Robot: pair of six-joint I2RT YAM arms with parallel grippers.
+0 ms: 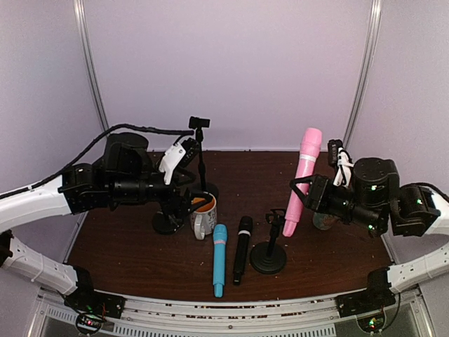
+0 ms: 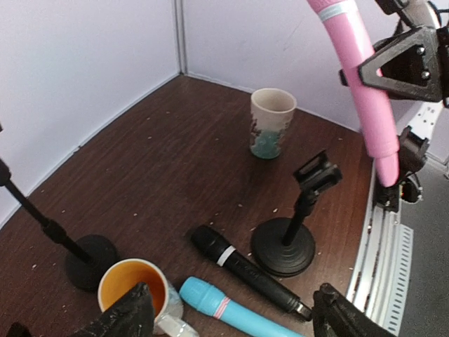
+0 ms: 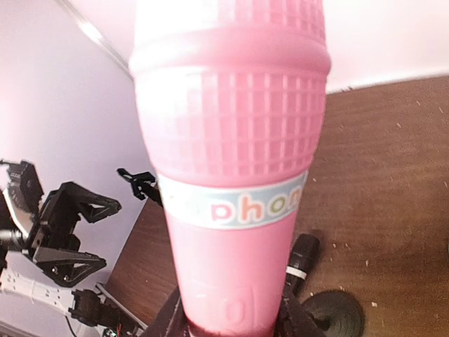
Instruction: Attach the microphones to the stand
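Observation:
My right gripper (image 1: 303, 191) (image 3: 231, 326) is shut on the lower body of the pink microphone (image 1: 302, 175) (image 3: 231, 175), which it holds head-up and slightly tilted, above and right of the short stand (image 1: 270, 249) (image 2: 286, 239). That stand's clip (image 1: 275, 219) holds nothing. The light blue microphone (image 1: 219, 260) (image 2: 224, 309) and the black microphone (image 1: 242, 249) (image 2: 245, 267) lie side by side on the table left of the short stand. My left gripper (image 1: 188, 200) (image 2: 235, 319) hangs open over the mug and both lying microphones, holding nothing.
An orange-lined mug (image 1: 203, 214) (image 2: 133, 291) stands beside the blue microphone's head. A tall stand (image 1: 201, 151) rises behind it, and another round base (image 1: 167, 222) sits to its left. A beige cup (image 2: 270, 123) stands at the back right, near my right arm.

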